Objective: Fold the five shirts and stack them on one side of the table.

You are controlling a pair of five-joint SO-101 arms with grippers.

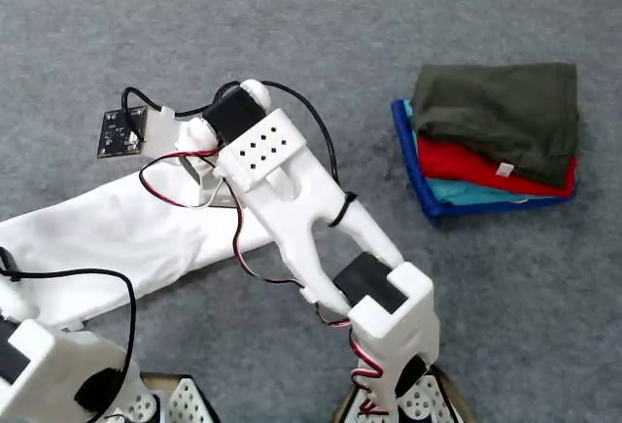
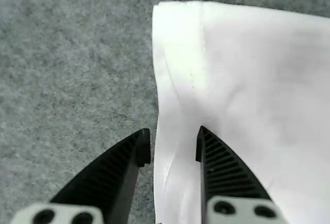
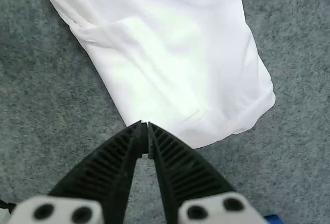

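White shirt [image 1: 117, 233]: 1 white cloth shirt, folded into a long narrow band, is laid flat on the grey carpeted counter [image 1: 389, 44], in the left half of the high view.
Long axis: the band runs from the left edge of the high view, beside the left arm, slightly upward toward the middle, where its far end is hidden under the right arm's wrist.
Left pincer [image 2: 172, 147]: the fingers are held apart astride the band's long edge near 1 end, with 1 finger over bare counter and the other over cloth.
Right pincer [image 3: 145, 131]: the fingers are pressed together tip to tip at the short edge of the opposite end; whether cloth is caught between them cannot be told.
Stack: 4 folded shirts [image 1: 496, 141], olive on top, then red, teal and blue, are piled at the right side, well apart from the band.
Nearer arm: each end is covered by 1 arm; the stack is nearer the right arm.
Deciding relation: both pincers sit on the same axis at opposite ends, so a fold across that axis, end over end, is judged to be the coming move.
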